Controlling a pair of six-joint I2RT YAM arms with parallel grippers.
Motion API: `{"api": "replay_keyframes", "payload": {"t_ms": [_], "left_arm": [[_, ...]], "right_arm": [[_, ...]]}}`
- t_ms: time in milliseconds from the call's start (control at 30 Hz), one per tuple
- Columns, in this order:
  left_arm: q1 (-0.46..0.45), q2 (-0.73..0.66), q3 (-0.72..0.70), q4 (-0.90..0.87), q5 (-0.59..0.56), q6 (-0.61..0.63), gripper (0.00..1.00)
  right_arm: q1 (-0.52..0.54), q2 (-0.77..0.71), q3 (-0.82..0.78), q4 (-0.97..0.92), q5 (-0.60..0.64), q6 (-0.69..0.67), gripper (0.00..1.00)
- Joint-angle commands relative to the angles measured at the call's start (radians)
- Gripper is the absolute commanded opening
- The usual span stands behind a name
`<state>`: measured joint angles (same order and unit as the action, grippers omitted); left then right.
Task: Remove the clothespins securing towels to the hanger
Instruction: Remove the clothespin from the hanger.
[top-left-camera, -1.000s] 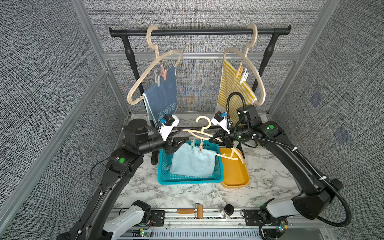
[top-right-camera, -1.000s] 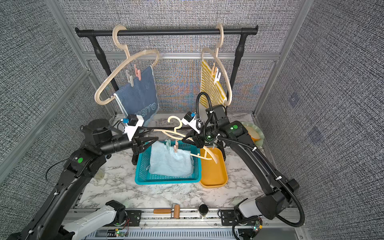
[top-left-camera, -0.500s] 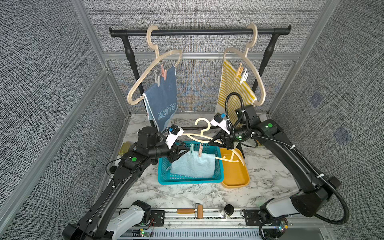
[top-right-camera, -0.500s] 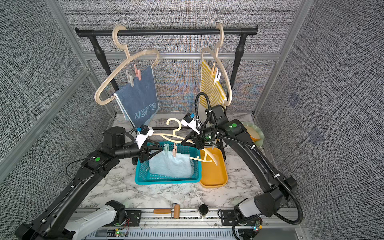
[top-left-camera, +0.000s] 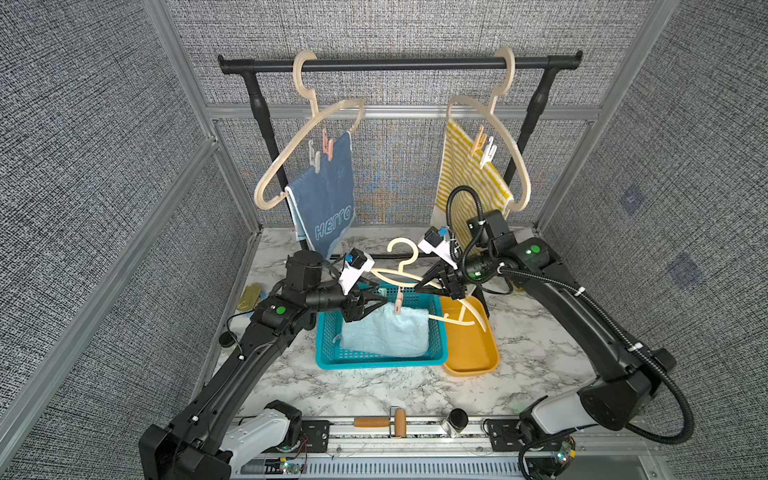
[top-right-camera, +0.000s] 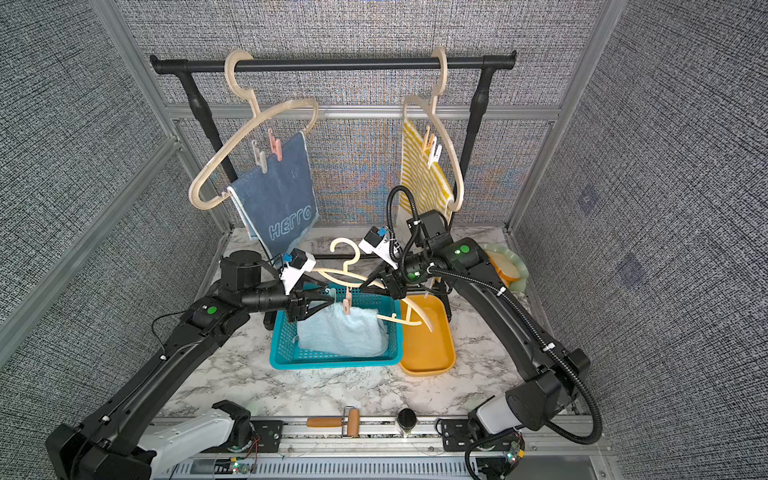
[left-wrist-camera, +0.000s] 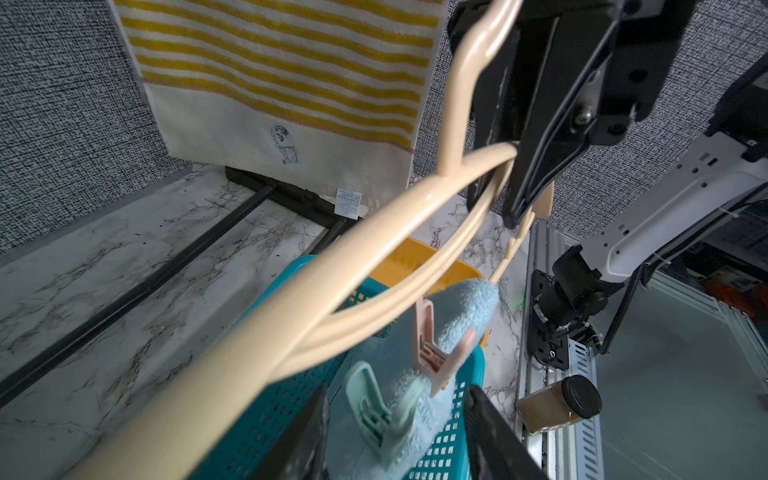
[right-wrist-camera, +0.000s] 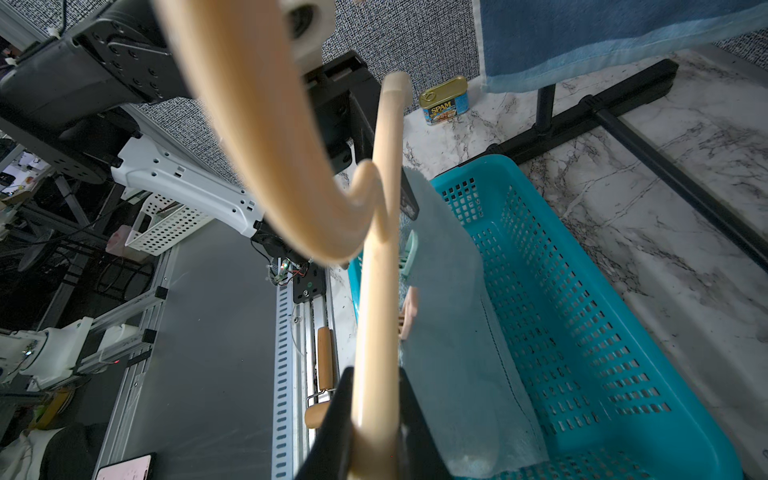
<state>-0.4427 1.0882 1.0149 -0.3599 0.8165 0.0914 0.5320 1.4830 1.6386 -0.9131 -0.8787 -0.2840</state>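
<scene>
right tool (top-left-camera: 419, 286): clamped on the shoulder of the loose cream hanger (left-wrist-camera: 249, 349), coming in from 3 o'clock.
why: holds the hanger steady above the teal basket (top-left-camera: 374, 364), so the aqua towel (top-left-camera: 386, 336) hangs into it and should drop there once unpinned.
left tool (left-wrist-camera: 395, 390): jaws apart, coming in from 9 o'clock. In the left wrist view they straddle the mint clothespin (left-wrist-camera: 382, 411); can't tell if they touch it.
pink clothespin (top-left-camera: 398, 301): next along the bar toward 3 o'clock, still biting the towel.
step (judgement): line up on the mint peg, squeeze its tails, pull it off. The pink one comes after.
other towels: blue HELLO towel (top-left-camera: 328, 199) at 11 o'clock and striped towel (top-left-camera: 461, 178) at 1 o'clock, both on hangers on the rail (top-left-camera: 399, 64), each with two pegs untouched.
orange tray (top-left-camera: 469, 357): on the bench at 3 o'clock of the basket, no pegs seen in it.
vs 1 s ago: left arm sat higher, its tool only at the hanger's end. It has since come down to the pegs. Right tool and hanger have barely shifted; both pegs are on in each.
</scene>
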Motion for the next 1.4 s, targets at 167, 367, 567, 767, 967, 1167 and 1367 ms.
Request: {"api": "replay_keyframes", "payload": {"t_ms": [167, 367, 567, 767, 967, 1167, 1367], "left_arm": [[0.001, 0.024, -0.013, 0.012, 0.016, 0.033, 0.55], [0.0, 0.014, -0.035, 0.07, 0.071, 0.002, 0.56], [-0.001, 0.03, -0.047, 0.083, 0.132, -0.009, 0.57], [-0.001, 0.052, -0.049, 0.087, 0.16, -0.015, 0.57], [-0.001, 0.049, -0.055, 0.075, 0.199, -0.003, 0.47], [-0.001, 0.03, -0.074, 0.068, 0.204, 0.008, 0.39], [-0.001, 0.038, -0.076, 0.077, 0.232, 0.009, 0.53]], "right_arm": [[0.008, -0.003, 0.025, -0.017, -0.064, -0.018, 0.0], [0.009, -0.004, 0.027, -0.021, -0.077, -0.02, 0.0], [0.011, 0.005, 0.032, -0.032, -0.098, -0.027, 0.0], [0.01, 0.006, 0.035, -0.028, -0.111, -0.025, 0.0], [0.01, 0.024, 0.05, -0.062, -0.122, -0.055, 0.0], [0.008, 0.032, 0.053, -0.073, -0.146, -0.071, 0.0], [0.008, 0.041, 0.058, -0.086, -0.165, -0.082, 0.0]]}}
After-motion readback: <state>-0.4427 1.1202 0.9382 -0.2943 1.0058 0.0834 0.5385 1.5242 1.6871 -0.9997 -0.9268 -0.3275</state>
